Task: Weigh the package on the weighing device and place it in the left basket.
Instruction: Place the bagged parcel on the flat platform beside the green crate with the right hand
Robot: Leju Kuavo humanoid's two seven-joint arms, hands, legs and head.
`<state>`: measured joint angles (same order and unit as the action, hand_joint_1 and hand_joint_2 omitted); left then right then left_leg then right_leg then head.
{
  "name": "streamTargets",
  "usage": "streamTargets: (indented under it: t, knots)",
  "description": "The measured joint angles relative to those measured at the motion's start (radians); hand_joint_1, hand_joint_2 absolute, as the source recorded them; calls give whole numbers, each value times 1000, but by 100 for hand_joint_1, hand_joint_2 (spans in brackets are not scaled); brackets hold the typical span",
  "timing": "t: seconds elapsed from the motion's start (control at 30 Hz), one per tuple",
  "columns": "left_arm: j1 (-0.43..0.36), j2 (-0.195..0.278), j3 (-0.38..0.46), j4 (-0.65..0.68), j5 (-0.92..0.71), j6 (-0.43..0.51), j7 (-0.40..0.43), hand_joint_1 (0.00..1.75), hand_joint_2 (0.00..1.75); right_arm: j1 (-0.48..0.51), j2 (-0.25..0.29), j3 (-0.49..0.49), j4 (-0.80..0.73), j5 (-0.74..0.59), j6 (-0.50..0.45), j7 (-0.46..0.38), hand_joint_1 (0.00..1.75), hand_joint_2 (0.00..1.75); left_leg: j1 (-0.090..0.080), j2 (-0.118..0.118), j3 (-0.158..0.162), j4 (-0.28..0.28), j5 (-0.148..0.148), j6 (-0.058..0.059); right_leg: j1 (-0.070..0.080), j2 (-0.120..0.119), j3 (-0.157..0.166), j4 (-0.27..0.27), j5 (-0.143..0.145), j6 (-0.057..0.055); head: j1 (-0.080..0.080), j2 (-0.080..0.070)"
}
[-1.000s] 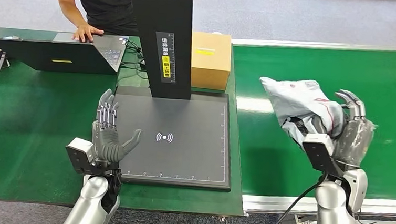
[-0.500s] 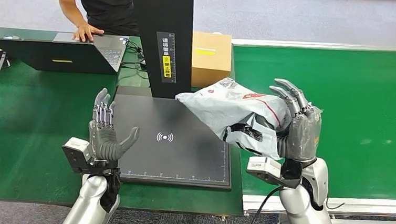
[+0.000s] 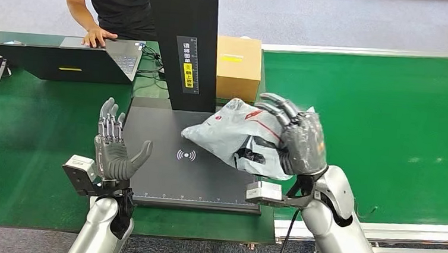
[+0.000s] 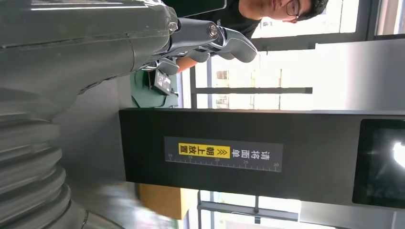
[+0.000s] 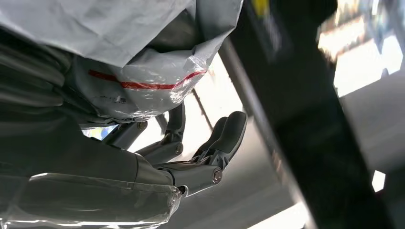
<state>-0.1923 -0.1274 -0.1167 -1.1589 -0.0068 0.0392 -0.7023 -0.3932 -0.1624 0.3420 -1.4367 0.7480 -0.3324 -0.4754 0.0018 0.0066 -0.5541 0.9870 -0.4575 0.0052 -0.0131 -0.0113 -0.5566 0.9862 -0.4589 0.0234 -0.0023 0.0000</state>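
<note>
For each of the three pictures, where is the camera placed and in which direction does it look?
Head view: high on the body, looking down at the scale; both arms, left hand, right hand holding the package.
Left wrist view: behind the left hand, facing the black post.
Right wrist view: behind the right hand, under the package.
All three share the post.

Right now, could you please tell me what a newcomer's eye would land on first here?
First, the crumpled grey package gripped in the right hand, above the black weighing platform. Next, the tall black column rising at the platform's far edge, and the empty left hand, fingers spread, at its left edge.
</note>
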Motion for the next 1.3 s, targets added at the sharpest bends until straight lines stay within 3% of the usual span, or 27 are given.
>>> streamTargets:
  t: [0.13,0.57,0.77,0.93,1.07,1.3]
  knots:
    - [-2,0,0,0,0,-7,0,0,175,-39,-16,75,126,11,142,-58,175,175,0,0,0,0,0,0,0,0,0,0,0,0,0,0]
    - [-2,0,1,0,1,-10,0,0,175,-110,-16,238,406,-7,272,-158,175,175,0,0,0,0,0,0,0,0,0,0,0,0,0,0]
    - [-2,0,2,2,1,-13,0,0,175,-126,-8,297,446,-12,282,-189,175,175,0,0,0,0,0,0,0,0,0,0,0,0,0,0]
    - [-1,0,2,5,1,-14,0,0,175,-124,-7,341,422,-32,196,-207,175,175,0,0,0,0,0,0,0,0,0,0,0,0,0,0]
    - [-1,0,3,6,4,-13,0,0,175,-114,-7,361,375,-36,78,-194,0,175,0,0,0,0,0,0,0,0,0,0,0,0,0,0]
    - [-1,0,4,9,4,-9,0,0,175,-105,-8,362,337,-76,-21,-160,0,175,0,0,0,0,0,0,0,0,0,0,0,0,0,0]
